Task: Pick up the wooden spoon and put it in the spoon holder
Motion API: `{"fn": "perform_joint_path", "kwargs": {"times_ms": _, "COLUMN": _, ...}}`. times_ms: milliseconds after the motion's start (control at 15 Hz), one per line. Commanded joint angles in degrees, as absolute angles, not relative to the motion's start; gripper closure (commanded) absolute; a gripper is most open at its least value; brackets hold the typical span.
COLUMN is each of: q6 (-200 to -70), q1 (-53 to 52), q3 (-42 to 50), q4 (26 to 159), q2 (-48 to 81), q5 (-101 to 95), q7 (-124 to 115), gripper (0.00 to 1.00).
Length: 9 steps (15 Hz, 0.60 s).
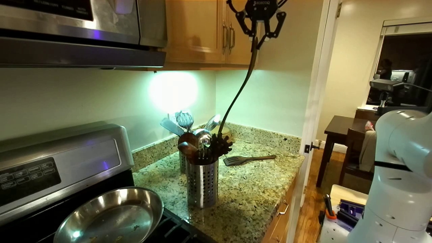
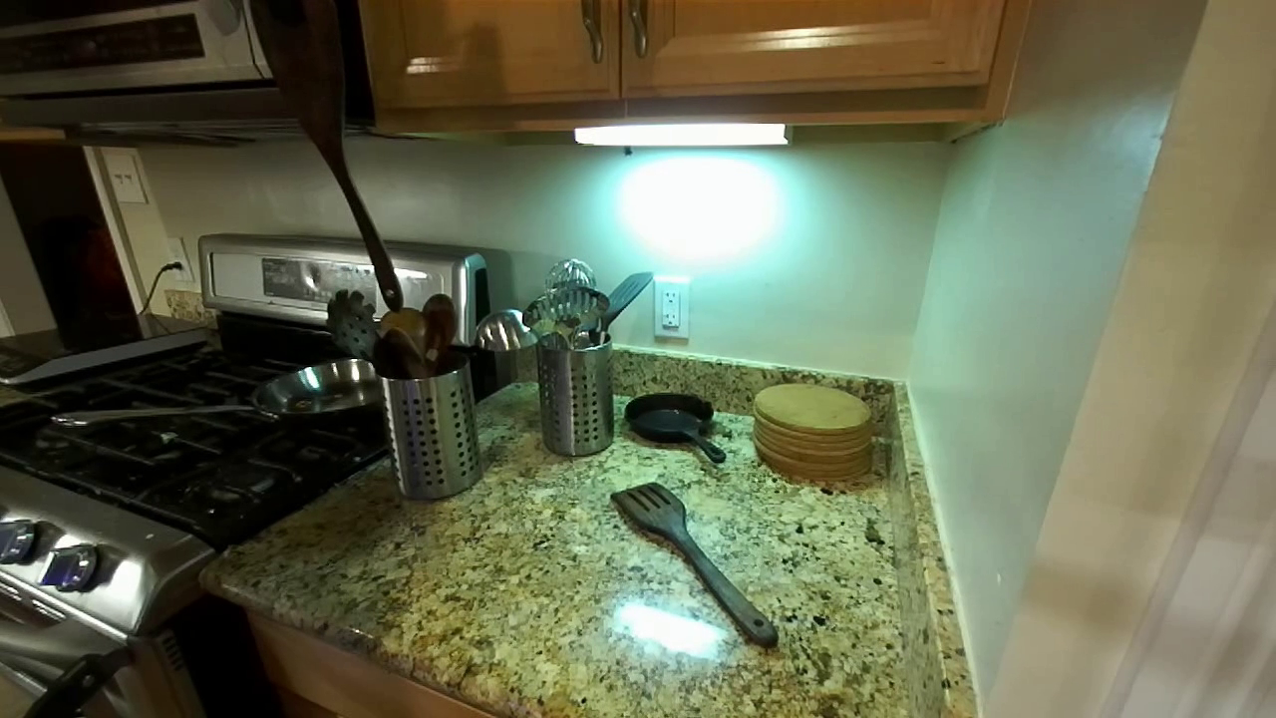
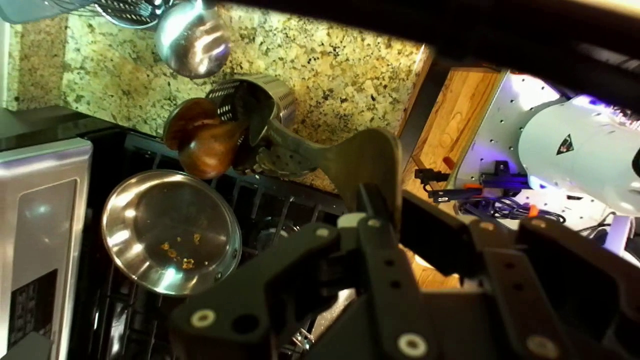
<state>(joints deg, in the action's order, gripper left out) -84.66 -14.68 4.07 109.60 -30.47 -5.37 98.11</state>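
Note:
The wooden spoon hangs from my gripper, which is shut on its broad upper end. It is long, dark and slightly tilted, with its thin handle pointing down. It also shows in an exterior view and the wrist view. The spoon holder, a perforated steel canister with several utensils, stands upright on the counter. It also shows in an exterior view. The handle's rounded lower end overlaps the utensil heads above the holder's mouth; I cannot tell whether it touches them. In the wrist view my gripper shows close up.
A second steel canister with utensils stands behind the holder. A slotted wooden spatula lies on the counter. A steel frying pan sits on the stove. A small black pan and stacked round boards are at the back. Cabinets hang above.

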Motion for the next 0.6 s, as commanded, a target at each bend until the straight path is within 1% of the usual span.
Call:
{"fn": "perform_joint_path", "kwargs": {"times_ms": 0, "q6": -87.2, "q1": -14.0, "q3": 3.69, "q4": 108.3, "q2": -28.16, "q5": -3.86, "q7": 102.37, "gripper": 0.95}}
{"fn": "perform_joint_path", "kwargs": {"times_ms": 533, "q6": -92.4, "q1": -13.5, "q3": 3.07, "q4": 111.76, "q2": -23.58, "q5": -1.43, "q7": 111.63, "gripper": 0.95}}
